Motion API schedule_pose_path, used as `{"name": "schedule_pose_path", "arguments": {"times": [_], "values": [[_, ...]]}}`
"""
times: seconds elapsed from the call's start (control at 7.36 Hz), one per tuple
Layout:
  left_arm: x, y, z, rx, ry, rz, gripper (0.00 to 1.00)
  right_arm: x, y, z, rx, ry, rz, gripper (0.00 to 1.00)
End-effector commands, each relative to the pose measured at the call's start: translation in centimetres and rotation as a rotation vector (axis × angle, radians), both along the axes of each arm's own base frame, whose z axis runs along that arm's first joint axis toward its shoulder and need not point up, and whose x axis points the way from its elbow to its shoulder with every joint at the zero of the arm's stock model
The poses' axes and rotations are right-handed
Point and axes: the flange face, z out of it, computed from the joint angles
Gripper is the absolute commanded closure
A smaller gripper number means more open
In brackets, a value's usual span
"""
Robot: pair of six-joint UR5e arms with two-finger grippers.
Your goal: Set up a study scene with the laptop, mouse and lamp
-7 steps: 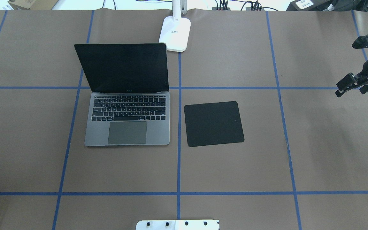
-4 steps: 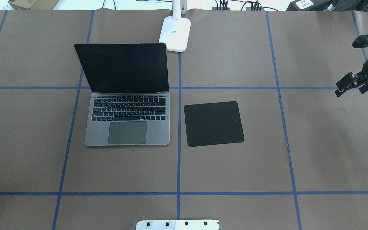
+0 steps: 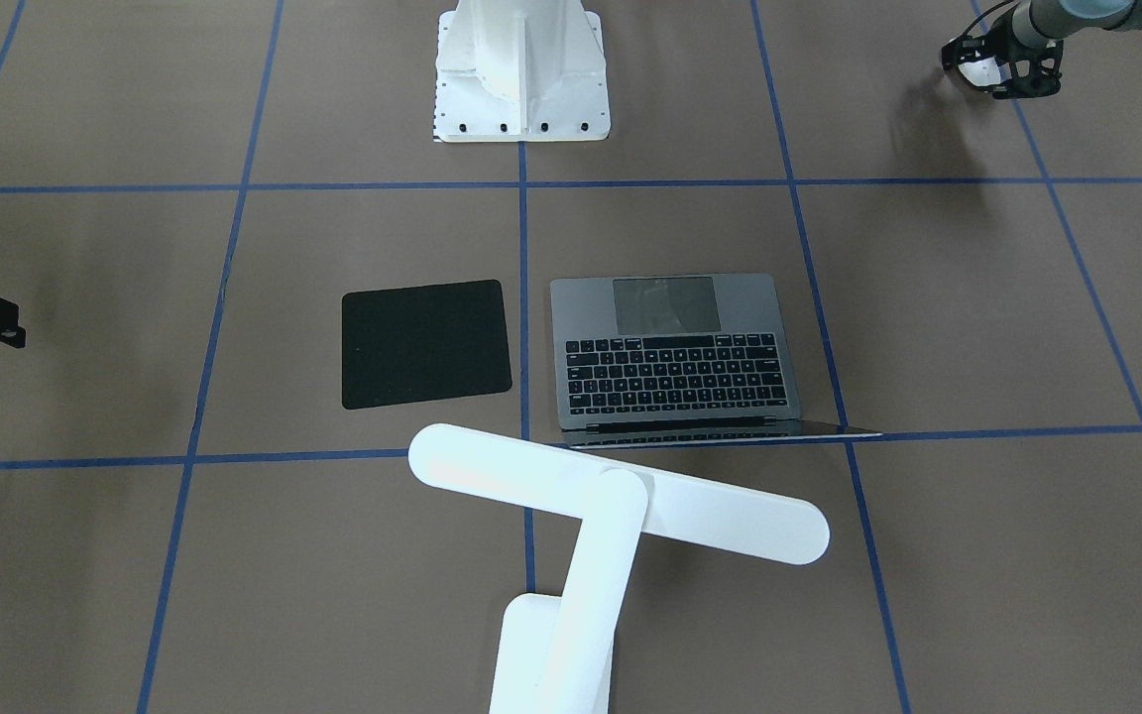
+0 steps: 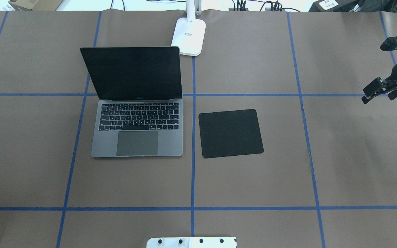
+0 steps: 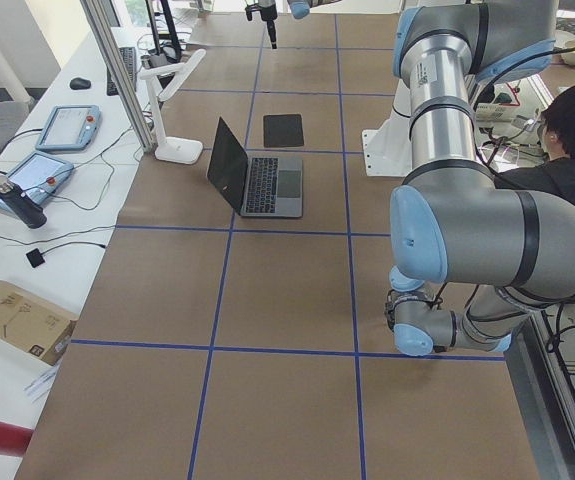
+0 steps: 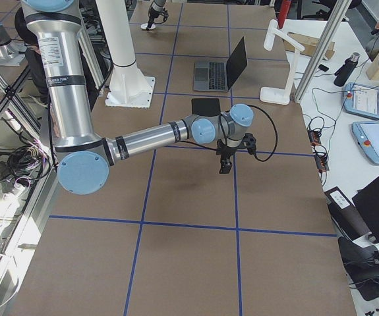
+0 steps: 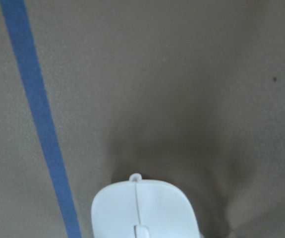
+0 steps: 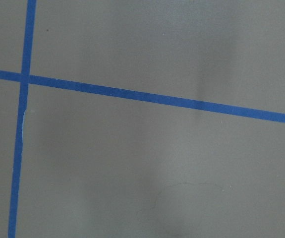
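Observation:
The laptop [image 4: 140, 137] stands open, left of the table's centre, screen dark. Behind it the lamp [image 4: 188, 36] stands on its flat base; its bar head [image 3: 621, 506] hangs over the laptop's back edge. The white mouse [image 3: 974, 69] is between the open fingers of my left gripper [image 3: 999, 69], which is just starting to close a little above the table on my far left side. In the left wrist view the mouse [image 7: 144, 210] fills the lower middle. My right gripper [image 4: 381, 93] hangs open with nothing in it over the table's right edge, well right of the black mat.
A black square mat [image 4: 231, 133] lies just right of the laptop. The white bolted pedestal [image 3: 521, 79] stands at the table's near edge. Blue tape lines grid the brown surface. A person [image 5: 567, 130] sits behind the robot, and tablets and cables lie beyond the lamp.
My right gripper has crept very slightly towards the table's back. Laptop, lamp and mat have not moved.

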Motion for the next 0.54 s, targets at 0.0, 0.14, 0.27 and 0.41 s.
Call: {"name": "schedule_pose_path", "arguments": {"times": [0.0,0.14,0.27,0.41], "values": [[-0.01,0.08,-0.14,-0.013,0.001,-0.008,0.34,0.04,0.29,0.14,-0.003,0.000,-0.001,0.01],[-0.43,0.00,-0.05,-0.022,-0.012,-0.019,0.35,0.07,0.36,0.08,-0.003,-0.001,0.000,0.01],[-0.56,-0.02,-0.10,-0.030,-0.011,-0.027,0.40,0.13,0.48,0.03,-0.001,0.000,0.001,0.01],[-0.53,-0.01,-0.34,-0.035,0.000,-0.030,0.46,0.16,0.60,0.17,-0.006,-0.001,0.001,0.01]]}}
